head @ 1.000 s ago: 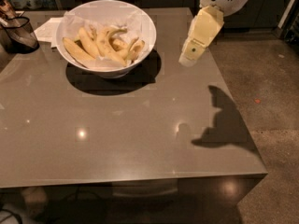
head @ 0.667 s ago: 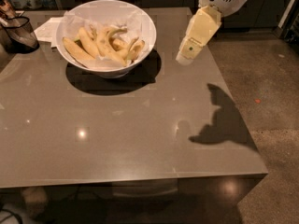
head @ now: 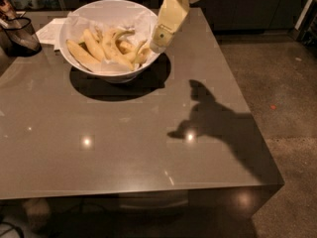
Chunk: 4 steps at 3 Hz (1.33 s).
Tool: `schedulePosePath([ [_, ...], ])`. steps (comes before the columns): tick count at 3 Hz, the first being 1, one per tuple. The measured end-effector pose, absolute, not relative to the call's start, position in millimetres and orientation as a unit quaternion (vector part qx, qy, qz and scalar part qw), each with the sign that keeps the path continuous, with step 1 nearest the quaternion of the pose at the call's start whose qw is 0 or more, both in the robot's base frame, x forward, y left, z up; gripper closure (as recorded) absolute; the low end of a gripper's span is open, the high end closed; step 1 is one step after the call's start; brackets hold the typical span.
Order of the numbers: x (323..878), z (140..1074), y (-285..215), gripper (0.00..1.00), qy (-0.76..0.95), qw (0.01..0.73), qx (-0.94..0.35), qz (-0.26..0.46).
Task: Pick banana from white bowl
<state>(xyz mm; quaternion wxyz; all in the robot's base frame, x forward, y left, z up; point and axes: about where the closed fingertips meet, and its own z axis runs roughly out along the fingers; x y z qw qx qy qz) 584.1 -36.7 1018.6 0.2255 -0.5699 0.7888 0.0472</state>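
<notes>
A large glossy white bowl (head: 94, 71) lined with crumpled white paper stands on the far left part of the grey table (head: 124, 148). Several yellow bananas (head: 106, 48) lie in it. My gripper (head: 157, 46), a cream-coloured hand coming down from the top of the view, hangs over the bowl's right rim, just right of the bananas. It holds nothing that I can see.
A dark mesh basket (head: 20, 33) stands at the far left edge of the table, with white paper napkins (head: 49, 31) beside it behind the bowl. The arm's shadow (head: 213, 120) falls on the table's right side. Concrete floor (head: 287, 108) lies to the right.
My gripper has moved left, from beside the bowl to over its right rim. The view has not shifted. The bananas have not moved.
</notes>
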Motion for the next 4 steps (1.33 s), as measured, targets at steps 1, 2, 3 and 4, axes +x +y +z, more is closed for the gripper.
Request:
schedulePosePath([
  [1,587.7,1018.7,-32.1,0.0,0.784,0.231,-0.573,0.059],
  [2,605.2,1019.6,-3.5,0.0,0.778,0.239,-0.574,0.095],
  [3,623.7,1022.8,20.8,0.0,0.771,0.242,-0.578,0.116],
  [4,638.4,1018.3,41.4,0.09,0.769,0.234,-0.582,0.122],
])
